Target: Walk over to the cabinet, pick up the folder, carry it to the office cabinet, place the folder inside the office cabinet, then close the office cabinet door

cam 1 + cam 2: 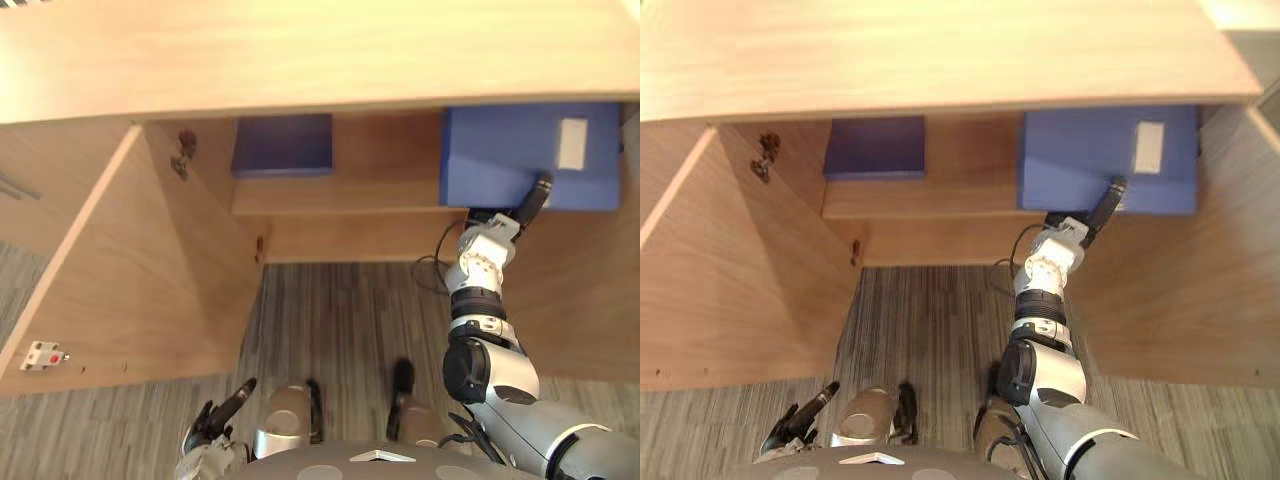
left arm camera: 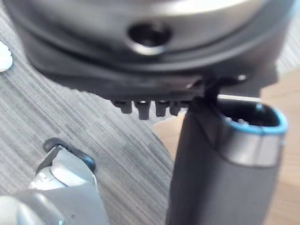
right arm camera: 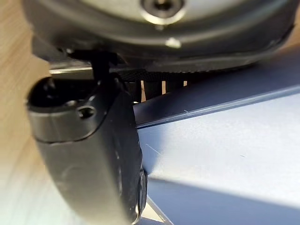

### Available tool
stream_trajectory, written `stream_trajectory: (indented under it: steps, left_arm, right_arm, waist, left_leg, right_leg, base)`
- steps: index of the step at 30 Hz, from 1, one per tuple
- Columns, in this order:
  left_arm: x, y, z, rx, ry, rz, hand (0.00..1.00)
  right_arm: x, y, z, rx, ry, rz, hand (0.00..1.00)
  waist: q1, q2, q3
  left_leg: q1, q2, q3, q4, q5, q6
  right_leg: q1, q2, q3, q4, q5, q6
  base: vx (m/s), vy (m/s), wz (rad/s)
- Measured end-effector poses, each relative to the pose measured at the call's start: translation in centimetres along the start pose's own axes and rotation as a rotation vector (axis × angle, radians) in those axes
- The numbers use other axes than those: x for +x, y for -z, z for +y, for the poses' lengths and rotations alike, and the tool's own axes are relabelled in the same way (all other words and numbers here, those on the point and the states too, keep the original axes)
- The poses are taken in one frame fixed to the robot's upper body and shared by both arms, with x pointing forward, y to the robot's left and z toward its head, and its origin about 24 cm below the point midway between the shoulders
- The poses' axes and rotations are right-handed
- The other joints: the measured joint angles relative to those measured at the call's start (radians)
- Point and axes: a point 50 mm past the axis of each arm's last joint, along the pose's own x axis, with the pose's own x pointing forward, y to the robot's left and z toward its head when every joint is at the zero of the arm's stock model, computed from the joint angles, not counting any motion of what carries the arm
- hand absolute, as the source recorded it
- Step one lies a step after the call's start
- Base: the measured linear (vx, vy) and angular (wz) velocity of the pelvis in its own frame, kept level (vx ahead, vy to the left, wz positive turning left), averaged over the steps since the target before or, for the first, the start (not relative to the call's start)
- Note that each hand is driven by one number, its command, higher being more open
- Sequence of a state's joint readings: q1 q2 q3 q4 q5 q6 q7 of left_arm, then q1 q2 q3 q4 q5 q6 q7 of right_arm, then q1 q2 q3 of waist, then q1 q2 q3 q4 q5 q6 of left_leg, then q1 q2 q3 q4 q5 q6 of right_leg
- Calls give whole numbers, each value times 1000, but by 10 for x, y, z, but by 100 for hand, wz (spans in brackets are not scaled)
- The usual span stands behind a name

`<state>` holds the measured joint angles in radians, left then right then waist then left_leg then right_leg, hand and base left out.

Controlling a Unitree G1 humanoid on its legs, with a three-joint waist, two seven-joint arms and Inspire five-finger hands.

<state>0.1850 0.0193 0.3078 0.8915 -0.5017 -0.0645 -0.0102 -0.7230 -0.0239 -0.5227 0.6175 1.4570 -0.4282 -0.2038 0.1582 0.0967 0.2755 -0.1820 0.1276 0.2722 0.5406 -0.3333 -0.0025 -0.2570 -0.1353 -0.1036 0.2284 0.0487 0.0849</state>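
We take the step in hand to be seating the folder inside the office cabinet (image 1: 300,60), whose left door (image 1: 120,290) stands swung wide open. Done well, the folder slides fully back onto the cabinet's shelf (image 1: 340,195), so that nothing overhangs the cabinet's front when the door comes round. Then the grip should loosen and the arm draw straight out of the cabinet without dragging the folder along. The door is not yet closed.

The blue folder (image 1: 500,155) sits at the right end of the cabinet's interior. It is a thick, box-like file in plain mid blue, with flat faces, crisp edges and a small white label (image 1: 572,143) on the face towards us. A darker folder (image 1: 283,145) lies at the left end of the same shelf, well apart from it.

The right hand (image 1: 1105,205) grips the blue folder at its near edge. Its thumb (image 3: 93,154) is laid on the folder's face, and its fingers (image 3: 150,86) seem to tuck past the edge, though they are mostly hidden. The left hand (image 1: 215,425) hangs relaxed and empty, outside the cabinet below the open door.
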Motion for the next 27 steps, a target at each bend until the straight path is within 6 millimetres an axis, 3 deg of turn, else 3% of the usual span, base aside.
stream_trajectory:
  steps: [4, 12, 27]
  left_arm:
    - [0, 0, -12, 2, 37, -13, 100]
    - [-1, 2, -23, -5, 68, -14, 100]
    - [0, -4, -33, -24, 99, -32, 100]
  right_arm:
    - [-8, 10, 8, 37, -13, 11, 0]
    - [-22, 27, 30, 33, -115, 55, 0]
    - [-31, 73, 106, 163, -119, 144, 0]
  waist:
    - [-12, 0, 19]
    - [-29, -3, 58]
    - [-35, 14, 102]
  left_leg:
    - [-64, 15, -3, 141, -67, 7]
    - [-132, 30, -9, 271, -125, -8]
    - [-247, 41, -50, 400, -157, -13]
  right_leg:
    - [-122, -33, -8, 237, -126, -3]
    - [-240, -72, -20, 459, -219, -11]
    - [-355, -93, -29, 616, -284, -31]
  base:
    - [-131, 50, 0]
    - [-27, -34, -1]
    - [-18, -23, 5]
